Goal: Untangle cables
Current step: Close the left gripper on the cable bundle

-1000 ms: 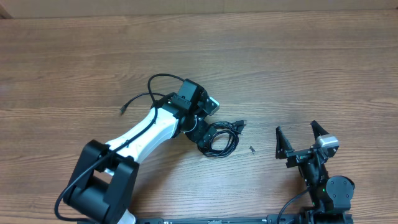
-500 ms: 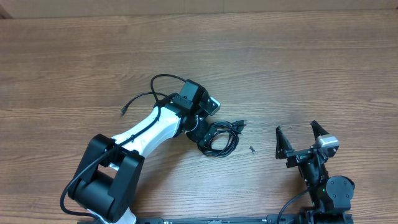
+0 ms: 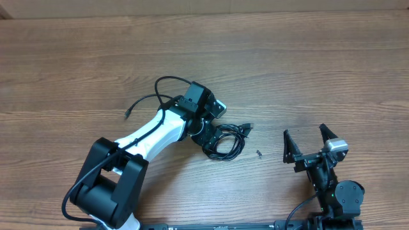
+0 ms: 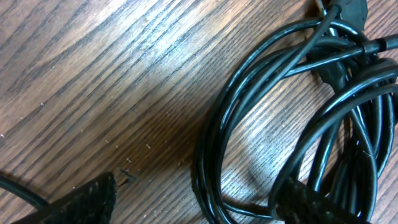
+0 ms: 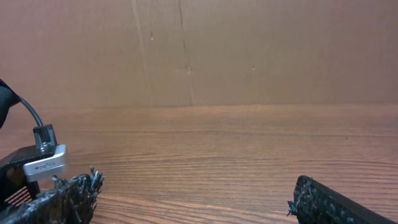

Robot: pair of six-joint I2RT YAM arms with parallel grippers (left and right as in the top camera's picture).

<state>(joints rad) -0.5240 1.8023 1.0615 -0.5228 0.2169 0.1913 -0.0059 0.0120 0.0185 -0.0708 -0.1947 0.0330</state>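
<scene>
The cables (image 3: 228, 140) lie as a coil of thin black loops on the wooden table (image 3: 307, 70), with plug ends toward the coil's upper right. My left gripper (image 3: 208, 137) is down at the coil's left side. In the left wrist view the cables (image 4: 214, 118) fill the right half. The left gripper (image 4: 200, 186) is open, one finger (image 4: 84, 202) on bare wood and the other finger (image 4: 311, 202) on the strands, with several loops between them. My right gripper (image 3: 304, 131) stands open near the front right, apart from the coil; the right gripper (image 5: 196, 183) holds nothing.
A thin black cord end (image 3: 130, 111) lies left of the left arm, and the arm's own wire (image 3: 167, 80) arcs above the wrist. A tiny dark scrap (image 3: 259, 154) sits between coil and right gripper. A brown wall (image 5: 199, 50) bounds the table's far edge.
The left arm's lower links have shifted a little to the right while its gripper stayed at the coil. The coil and the right arm have not moved.
</scene>
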